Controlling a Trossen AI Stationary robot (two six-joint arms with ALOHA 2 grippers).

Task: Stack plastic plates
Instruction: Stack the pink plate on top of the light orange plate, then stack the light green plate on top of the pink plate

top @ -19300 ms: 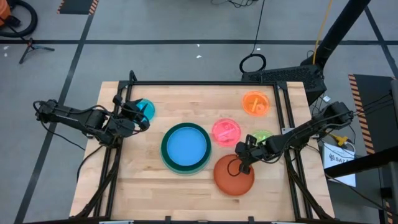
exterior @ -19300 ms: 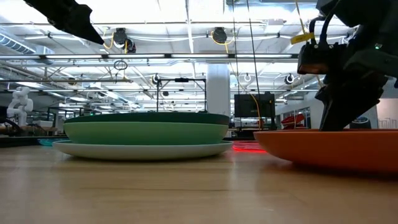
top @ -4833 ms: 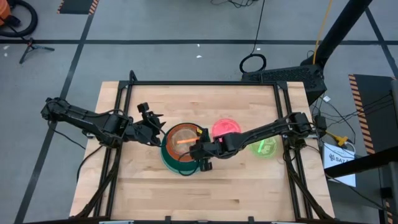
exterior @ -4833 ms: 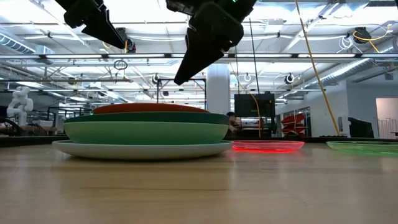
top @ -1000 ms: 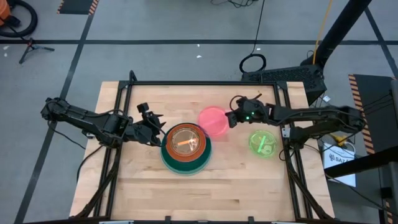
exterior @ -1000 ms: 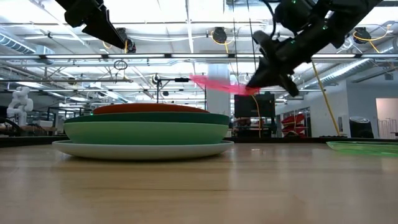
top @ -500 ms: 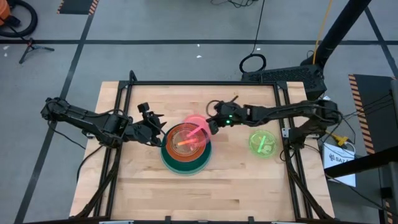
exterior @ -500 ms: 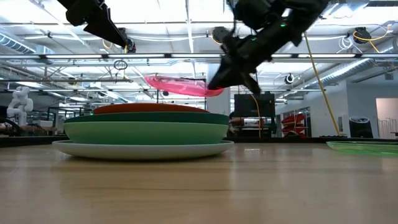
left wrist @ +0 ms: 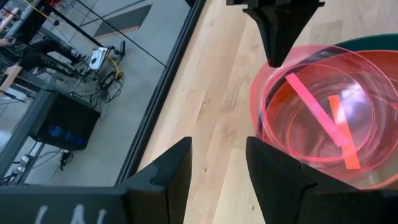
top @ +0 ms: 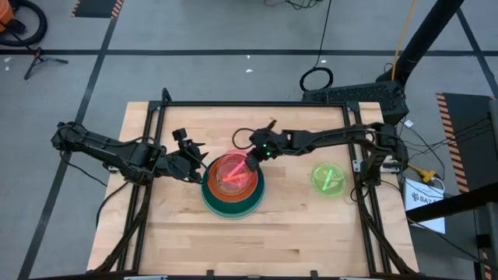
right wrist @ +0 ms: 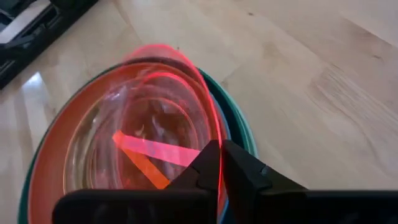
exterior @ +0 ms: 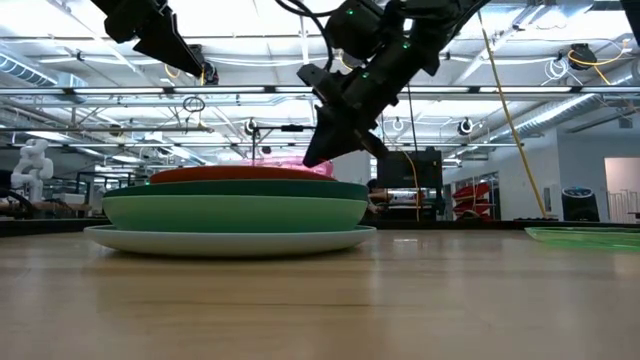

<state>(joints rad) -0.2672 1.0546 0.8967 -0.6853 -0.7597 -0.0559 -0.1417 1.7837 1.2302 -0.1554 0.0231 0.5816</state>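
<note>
A pile of plates (top: pixel 208 196) stands at the table's middle: pale at the bottom, then light green (exterior: pixel 235 212), dark green and orange-red (exterior: pixel 240 174), with a small clear orange plate (left wrist: pixel 343 134) on top. The translucent pink plate (top: pixel 232 173) sits over that pile, held by my right gripper (top: pixel 251 159), which is shut on it at the pile's far right side. My left gripper (top: pixel 196 161) hovers open just left of the pile, touching nothing. A lime plate (top: pixel 329 179) lies flat on the table to the right. My right gripper pinches the pink plate's rim (right wrist: pixel 214 144) between its two fingers, on the side toward the table's right. The fingers slant down from the right and above (exterior: pixel 322 150). The plate (exterior: pixel 296 166) lies low over the pile, slightly tilted; whether it rests there I cannot tell.
A black frame rail (top: pixel 257 104) borders the tabletop. Bare wood lies in front of the pile (top: pixel 233 241) and along the far side. The lime plate shows as a thin green rim (exterior: pixel 585 234) at the right in the low view.
My right gripper has carried the pink plate from the air right of the pile toward the table's left and down, until the plate sits low over the pile. The gripper has stayed shut on the rim throughout.
</note>
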